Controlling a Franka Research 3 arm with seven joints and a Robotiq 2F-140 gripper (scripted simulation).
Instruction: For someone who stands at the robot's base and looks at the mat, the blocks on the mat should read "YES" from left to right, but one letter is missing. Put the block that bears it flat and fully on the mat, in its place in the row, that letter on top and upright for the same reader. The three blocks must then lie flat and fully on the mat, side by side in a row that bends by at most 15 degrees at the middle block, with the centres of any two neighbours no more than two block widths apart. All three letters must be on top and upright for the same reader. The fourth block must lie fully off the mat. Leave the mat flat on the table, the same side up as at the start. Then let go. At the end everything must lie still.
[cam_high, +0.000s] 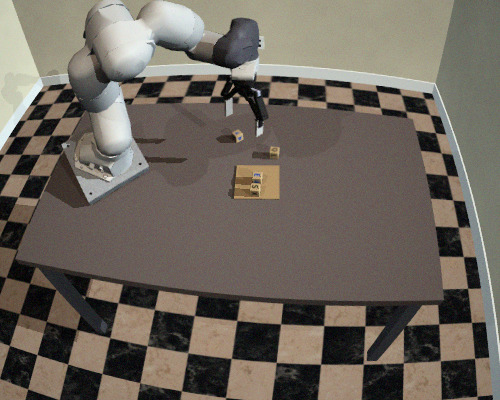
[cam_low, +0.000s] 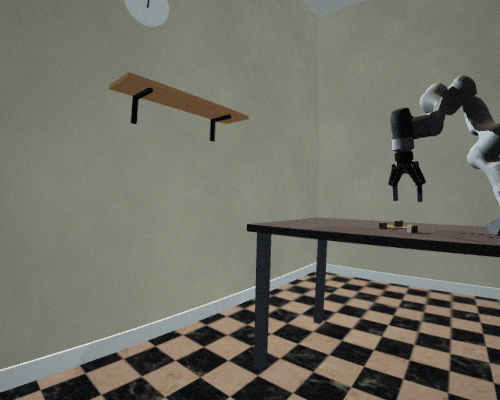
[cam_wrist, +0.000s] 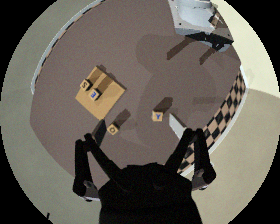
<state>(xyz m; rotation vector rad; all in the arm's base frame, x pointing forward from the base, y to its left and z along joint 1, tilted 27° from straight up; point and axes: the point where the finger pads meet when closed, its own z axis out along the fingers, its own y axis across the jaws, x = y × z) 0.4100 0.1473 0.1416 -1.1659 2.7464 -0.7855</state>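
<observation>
The light wooden mat lies flat on the table. An S block and a blue-lettered E block sit on it, side by side. A block with a dark O-like letter lies on the table just off the mat. Another block lies off the mat, nearer the robot's base, with a small blue letter on top, Y or A; I cannot tell which. My gripper is open and empty, high above the table beside the two loose blocks.
The table carries the robot's base at one end. A wall shelf is far from the arm. The arm and blocks cast dark shadows on the table.
</observation>
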